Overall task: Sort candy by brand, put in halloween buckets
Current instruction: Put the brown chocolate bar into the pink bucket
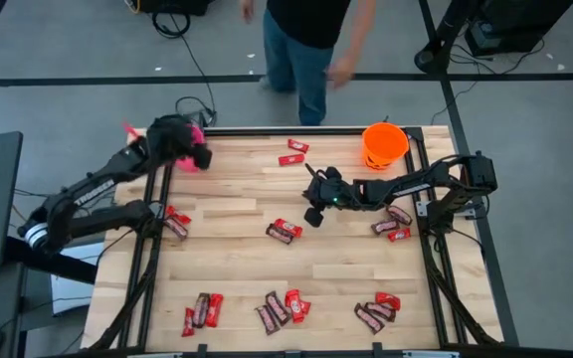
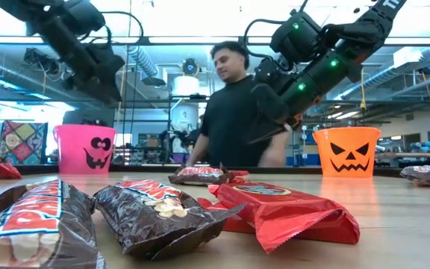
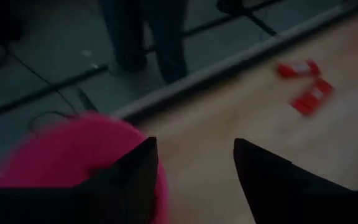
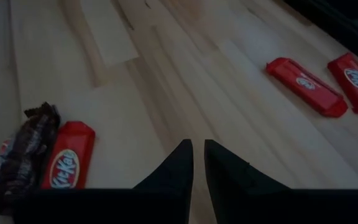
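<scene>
Left gripper (image 3: 194,177) hangs over the pink bucket (image 1: 189,151) at the table's far-left corner, fingers apart, nothing between them. Right gripper (image 4: 197,165) sits mid-table – fingers nearly together, empty – above scattered candy (image 1: 285,231); orange bucket (image 1: 384,145) far right.

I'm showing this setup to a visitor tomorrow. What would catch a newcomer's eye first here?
Probably the two Halloween pails at the table's far edge: the pink bucket at the left corner, with the left gripper open above it, and the orange bucket near the right corner. Next, the red and brown candy bars scattered over the wooden table, with the right gripper hovering mid-table, empty. A person stands just beyond.
</scene>
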You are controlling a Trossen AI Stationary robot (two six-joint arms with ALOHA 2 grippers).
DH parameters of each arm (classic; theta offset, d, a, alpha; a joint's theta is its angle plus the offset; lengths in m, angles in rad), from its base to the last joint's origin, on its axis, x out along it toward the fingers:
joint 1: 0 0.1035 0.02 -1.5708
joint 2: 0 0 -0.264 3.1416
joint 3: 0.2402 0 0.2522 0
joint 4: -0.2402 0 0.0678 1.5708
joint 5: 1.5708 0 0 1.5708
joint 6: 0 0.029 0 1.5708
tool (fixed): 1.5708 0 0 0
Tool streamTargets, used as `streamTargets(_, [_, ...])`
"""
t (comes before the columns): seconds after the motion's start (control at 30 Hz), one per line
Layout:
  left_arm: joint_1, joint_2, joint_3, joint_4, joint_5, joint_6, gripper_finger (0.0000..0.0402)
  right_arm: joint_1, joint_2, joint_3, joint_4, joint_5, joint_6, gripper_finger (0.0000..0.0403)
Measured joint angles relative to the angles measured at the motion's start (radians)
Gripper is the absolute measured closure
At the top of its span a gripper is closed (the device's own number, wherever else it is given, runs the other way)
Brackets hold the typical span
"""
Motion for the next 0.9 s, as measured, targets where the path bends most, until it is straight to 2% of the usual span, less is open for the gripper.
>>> streamTargets(0.17, [-0.179, -0.132, -0.130, 0.026, 0.005, -0.128, 0.0189, 0.000, 0.000, 0.000, -0.010, 0.026, -0.016, 0.0348])
streamTargets(0.37, [-0.424, -0.166, -0.110, 0.029, 0.035, -0.170, 0.0189, -0.010, 0.000, 0.000, 0.019, 0.037, -0.046, 0.0348])
streamTargets(0.6, [-0.716, -0.035, -0.108, 0.066, 0.033, -0.230, 0.0197, -0.013, 0.000, 0.000, 0.041, 0.037, -0.053, 0.0348])
streamTargets(0.73, [-0.844, 0.055, -0.109, 0.080, 0.080, -0.242, 0.0199, -0.013, 0.000, 0.000, 0.052, 0.045, -0.067, 0.0348])
streamTargets(0.9, [-0.958, 0.132, -0.109, -0.005, 0.107, -0.402, 0.0199, -0.013, 0.000, 0.000, 0.059, 0.064, -0.130, 0.0348])
